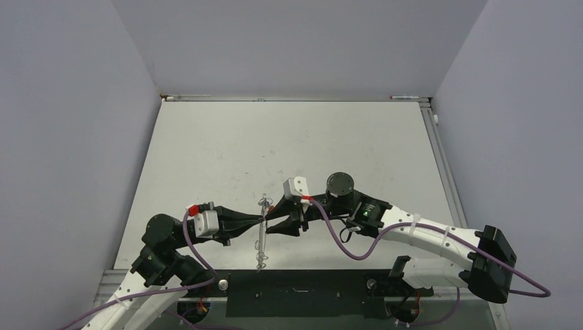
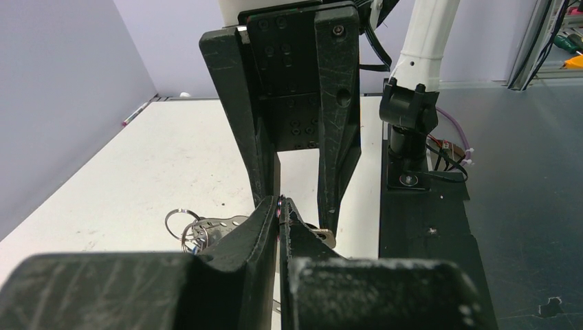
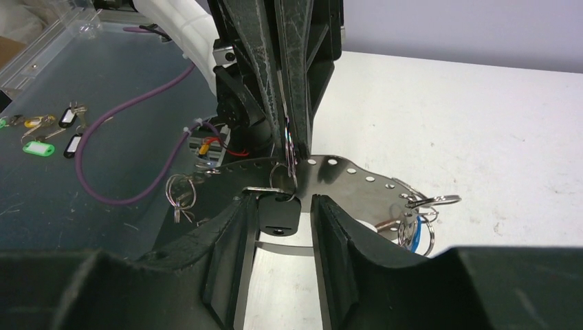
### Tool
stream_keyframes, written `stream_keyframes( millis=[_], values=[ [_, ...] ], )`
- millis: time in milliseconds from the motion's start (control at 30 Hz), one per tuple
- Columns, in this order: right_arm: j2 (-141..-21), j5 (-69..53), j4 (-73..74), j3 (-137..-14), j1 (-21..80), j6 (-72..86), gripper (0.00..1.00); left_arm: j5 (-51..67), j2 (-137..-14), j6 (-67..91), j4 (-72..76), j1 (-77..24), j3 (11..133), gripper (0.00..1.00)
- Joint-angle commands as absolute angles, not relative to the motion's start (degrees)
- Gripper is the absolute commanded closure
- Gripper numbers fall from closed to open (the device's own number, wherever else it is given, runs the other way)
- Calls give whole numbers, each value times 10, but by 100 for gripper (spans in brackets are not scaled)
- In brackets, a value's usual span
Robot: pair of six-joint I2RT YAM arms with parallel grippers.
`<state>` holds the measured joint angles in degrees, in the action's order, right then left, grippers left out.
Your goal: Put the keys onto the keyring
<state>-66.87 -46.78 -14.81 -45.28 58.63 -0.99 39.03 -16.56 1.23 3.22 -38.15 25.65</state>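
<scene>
Seen from above, the two arms meet tip to tip over the near middle of the white table. The left gripper reaches in from the left and the right gripper from the right. Between their tips a slim bright metal piece runs from near to far, too small in this view to read.

The left wrist camera shows the left gripper's fingers pressed together on the thin wire of the keyring. The right gripper's fingers stand apart just beyond it.

The right wrist camera shows what the overhead view cannot. The black key appears to hang from the keyring below the left fingertips. It sits between the right gripper's parted fingers, close against the near one with a gap to the far one. Whether it touches either finger is unclear.

Behind the key curves a perforated metal strip. Its far end carries small split rings and the blue key. Only this view takes in some spare tagged keys, lying on the dark surface on the near side.
</scene>
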Motion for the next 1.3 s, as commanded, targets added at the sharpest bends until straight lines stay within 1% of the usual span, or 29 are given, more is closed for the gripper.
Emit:
stream_keyframes(
  millis=[0,100,267,567,833,900,1000,1067,1133,1267],
  values=[
    [-661,-479,-185,-485,588,-22,64,386,-158,11,73,-378,265,100],
    [-664,-479,-197,-486,589,-16,67,388,-160,11,75,-377,265,100],
    [-676,-486,-222,-487,590,-2,75,389,-159,14,80,-377,264,100],
    [-685,-491,-271,-474,591,30,77,386,-156,14,79,-377,264,100],
    [-692,-489,-294,-465,593,44,89,383,-154,13,79,-377,264,100],
    [-694,-489,-294,-464,594,45,88,382,-153,14,79,-377,264,100],
    [-697,-489,-293,-461,595,45,78,380,-152,13,79,-377,264,100],
    [-698,-487,-294,-459,595,45,74,379,-151,14,79,-377,264,100],
    [-696,-487,-295,-457,595,46,74,378,-152,14,79,-377,264,100],
    [-698,-488,-299,-457,595,47,81,378,-151,14,79,-377,264,100]
  ],
)
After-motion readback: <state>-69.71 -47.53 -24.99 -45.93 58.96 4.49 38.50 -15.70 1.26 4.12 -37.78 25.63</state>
